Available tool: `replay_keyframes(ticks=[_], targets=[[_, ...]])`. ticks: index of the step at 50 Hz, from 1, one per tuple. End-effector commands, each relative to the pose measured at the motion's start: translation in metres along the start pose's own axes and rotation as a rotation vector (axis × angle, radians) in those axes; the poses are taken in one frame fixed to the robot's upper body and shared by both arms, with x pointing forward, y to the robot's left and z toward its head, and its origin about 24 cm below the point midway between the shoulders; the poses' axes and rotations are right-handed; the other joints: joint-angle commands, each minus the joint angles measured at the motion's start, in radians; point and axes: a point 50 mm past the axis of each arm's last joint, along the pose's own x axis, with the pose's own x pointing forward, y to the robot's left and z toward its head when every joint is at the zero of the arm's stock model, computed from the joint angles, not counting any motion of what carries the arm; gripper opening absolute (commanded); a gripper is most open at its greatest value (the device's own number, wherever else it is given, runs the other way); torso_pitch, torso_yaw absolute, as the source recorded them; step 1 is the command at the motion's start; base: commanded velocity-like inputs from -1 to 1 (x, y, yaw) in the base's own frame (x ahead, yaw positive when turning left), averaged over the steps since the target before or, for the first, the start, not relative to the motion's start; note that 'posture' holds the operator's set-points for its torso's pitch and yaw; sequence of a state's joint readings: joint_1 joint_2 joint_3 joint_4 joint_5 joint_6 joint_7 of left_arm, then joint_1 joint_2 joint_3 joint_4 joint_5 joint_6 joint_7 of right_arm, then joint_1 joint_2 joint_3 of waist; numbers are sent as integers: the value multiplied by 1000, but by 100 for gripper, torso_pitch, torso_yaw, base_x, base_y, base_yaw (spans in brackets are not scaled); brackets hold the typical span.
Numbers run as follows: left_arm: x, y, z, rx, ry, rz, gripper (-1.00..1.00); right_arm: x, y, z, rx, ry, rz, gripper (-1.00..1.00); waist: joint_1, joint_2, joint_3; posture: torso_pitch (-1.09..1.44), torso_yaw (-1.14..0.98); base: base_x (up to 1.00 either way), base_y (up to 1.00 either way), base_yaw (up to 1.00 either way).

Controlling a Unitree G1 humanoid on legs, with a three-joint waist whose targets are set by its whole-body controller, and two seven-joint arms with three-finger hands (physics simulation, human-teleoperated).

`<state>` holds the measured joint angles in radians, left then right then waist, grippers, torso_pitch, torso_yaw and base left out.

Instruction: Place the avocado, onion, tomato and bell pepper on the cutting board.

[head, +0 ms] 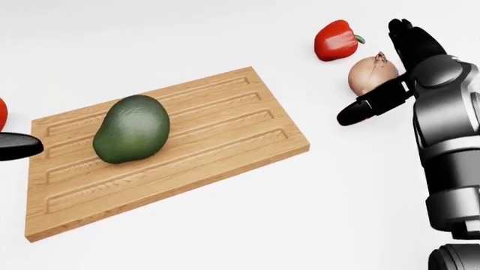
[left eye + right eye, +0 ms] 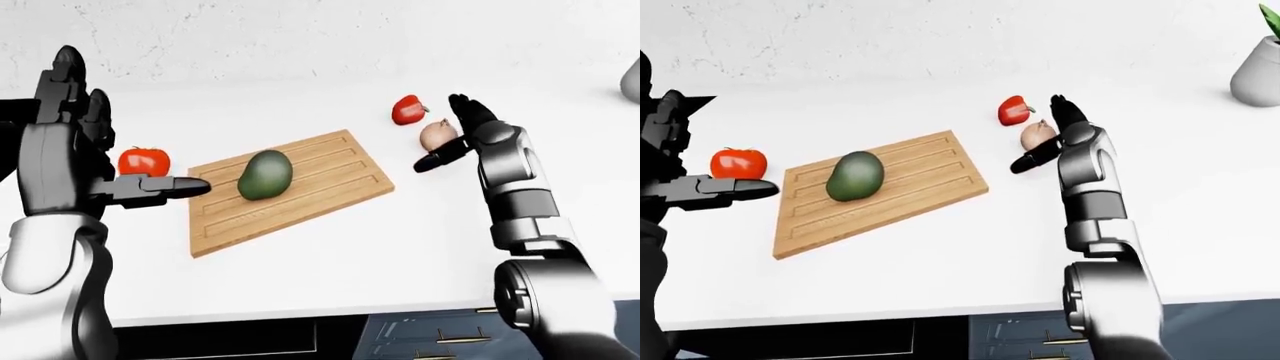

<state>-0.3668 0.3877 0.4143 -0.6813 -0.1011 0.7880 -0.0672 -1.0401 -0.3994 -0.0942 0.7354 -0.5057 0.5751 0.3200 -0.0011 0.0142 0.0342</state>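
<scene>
White desk [image 1: 225, 225], right hand [image 1: 390, 73] spread open with the round tan papery-skinned onion [image 1: 369, 76] sitting beside it. Probably light, firm, slippery; I'd cup its widest middle.

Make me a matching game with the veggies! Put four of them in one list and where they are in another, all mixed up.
1. avocado
2. onion
3. tomato
4. bell pepper

A. beside the open right hand
B. on the cutting board
C. on the counter, top of the head view, just above the onion
D. off the board's left end in the left-eye view

Pairs: 1-B, 2-A, 3-D, 4-C
</scene>
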Motion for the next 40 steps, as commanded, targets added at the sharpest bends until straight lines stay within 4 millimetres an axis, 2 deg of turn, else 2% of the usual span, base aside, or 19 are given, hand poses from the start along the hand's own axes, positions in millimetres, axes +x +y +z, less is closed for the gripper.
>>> replay_keyframes(ticks=[1, 6, 11, 16, 34, 40], targets=[[-1, 4, 15, 14, -81, 16, 100, -7, -17, 22, -22, -91, -67, 100, 0, 0, -27, 0, 0, 0, 0, 0], [-2, 4, 14, 13, -80, 16, 100, -4, -20, 21, -42, -80, -88, 92, 1, 1, -27, 0, 0, 0, 0, 0], [-2, 5, 15, 15, -81, 17, 100, -2, -21, 21, -40, -80, -95, 62, 1, 2, -28, 0, 0, 0, 0, 0], [-2, 4, 15, 15, -81, 14, 100, -1, -21, 21, -50, -78, -97, 41, 0, 1, -27, 0, 0, 0, 0, 0], [0, 5, 18, 18, -86, 20, 100, 7, -4, 16, -102, -74, -52, 22, -1, -2, -29, 0, 0, 0, 0, 0], [-1, 5, 16, 18, -83, 18, 100, 5, -5, 19, -98, -81, -52, -11, -2, -3, -29, 0, 0, 0, 0, 0]])
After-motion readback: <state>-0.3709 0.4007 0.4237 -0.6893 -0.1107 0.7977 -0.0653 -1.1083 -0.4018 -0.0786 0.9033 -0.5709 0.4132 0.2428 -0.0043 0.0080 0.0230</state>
